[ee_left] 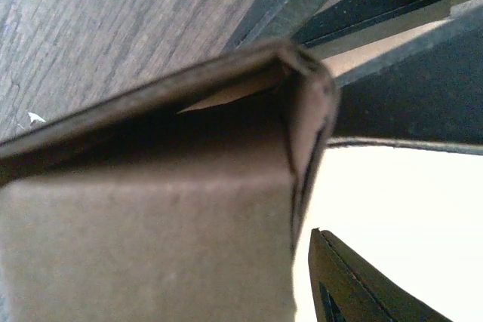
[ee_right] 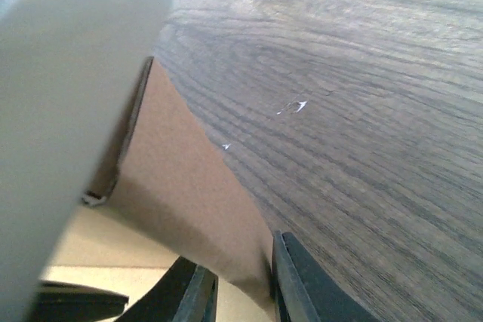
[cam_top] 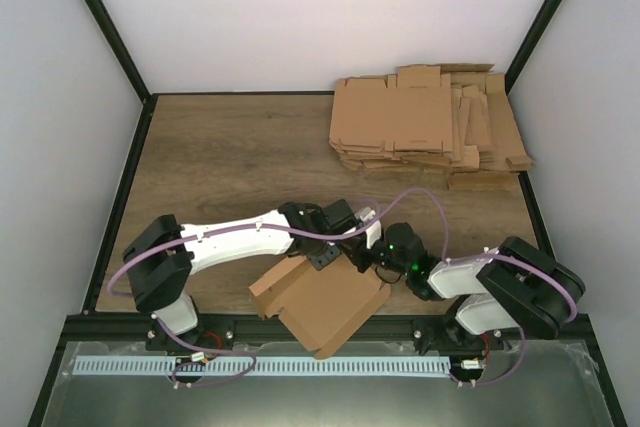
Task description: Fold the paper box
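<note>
The paper box is a partly folded brown cardboard piece at the table's near edge, between the two arm bases, with one flap sticking out to the left. My left gripper is at its far edge. In the left wrist view the box wall fills the lower left of the frame and hides one finger. The other finger stands just outside the folded wall. My right gripper is at the box's far right corner. In the right wrist view its fingers close on a brown flap.
A pile of flat brown cardboard blanks lies at the back right. Bare wooden table spans the back left and middle. White walls with black frame posts enclose the table. A metal ledge runs along the near side.
</note>
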`<state>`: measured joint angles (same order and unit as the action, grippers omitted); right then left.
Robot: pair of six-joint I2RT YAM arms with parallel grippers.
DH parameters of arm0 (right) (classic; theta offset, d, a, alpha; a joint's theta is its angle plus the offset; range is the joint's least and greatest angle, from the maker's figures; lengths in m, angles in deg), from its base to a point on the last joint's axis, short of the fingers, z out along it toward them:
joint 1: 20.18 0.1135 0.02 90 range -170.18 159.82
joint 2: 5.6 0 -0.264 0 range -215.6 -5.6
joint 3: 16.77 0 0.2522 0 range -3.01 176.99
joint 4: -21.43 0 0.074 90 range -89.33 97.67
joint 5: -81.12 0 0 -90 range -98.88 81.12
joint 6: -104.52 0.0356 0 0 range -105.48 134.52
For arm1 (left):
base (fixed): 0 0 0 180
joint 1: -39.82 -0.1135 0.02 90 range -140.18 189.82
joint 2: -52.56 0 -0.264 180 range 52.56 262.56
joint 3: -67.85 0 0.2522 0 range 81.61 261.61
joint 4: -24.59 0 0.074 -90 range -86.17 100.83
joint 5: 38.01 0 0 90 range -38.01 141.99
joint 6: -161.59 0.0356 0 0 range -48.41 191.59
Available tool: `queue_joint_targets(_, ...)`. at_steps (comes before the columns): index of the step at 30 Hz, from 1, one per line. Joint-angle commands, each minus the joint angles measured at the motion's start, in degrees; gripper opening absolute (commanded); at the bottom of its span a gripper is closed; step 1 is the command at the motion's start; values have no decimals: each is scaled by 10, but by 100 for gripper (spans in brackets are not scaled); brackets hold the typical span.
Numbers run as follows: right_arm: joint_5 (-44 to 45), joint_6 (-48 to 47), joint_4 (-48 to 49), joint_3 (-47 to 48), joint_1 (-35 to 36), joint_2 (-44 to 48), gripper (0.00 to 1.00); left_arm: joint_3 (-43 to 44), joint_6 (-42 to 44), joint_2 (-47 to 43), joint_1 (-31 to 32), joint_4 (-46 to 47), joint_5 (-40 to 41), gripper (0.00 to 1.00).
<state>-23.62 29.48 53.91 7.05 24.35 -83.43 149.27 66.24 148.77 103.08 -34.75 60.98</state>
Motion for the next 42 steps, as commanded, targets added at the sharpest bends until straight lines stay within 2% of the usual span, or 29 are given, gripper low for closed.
queue_joint_targets(1,133,-18,106,-4,51,-15,21,-13,-6,14,-5,46,-96,48)
queue_joint_targets(6,212,-27,128,4,96,-44,14,-27,-22,-6,-31,71,-139,54)
queue_joint_targets(11,274,-38,100,32,132,-68,6,-35,-42,-38,-65,94,-186,71)
queue_joint_targets(15,285,-37,90,38,136,-69,6,-36,-66,-70,-97,107,-223,80)
queue_joint_targets(23,279,-38,81,42,136,-66,6,-46,-124,-148,-166,140,-274,87)
queue_joint_targets(27,276,-42,79,48,136,-71,6,-54,-138,-161,-201,144,-280,86)
queue_joint_targets(34,275,-51,63,57,136,-70,6,-95,-152,-175,-246,166,-295,68)
queue_joint_targets(42,277,-53,48,64,136,-72,6,-133,-167,-195,-271,196,-304,57)
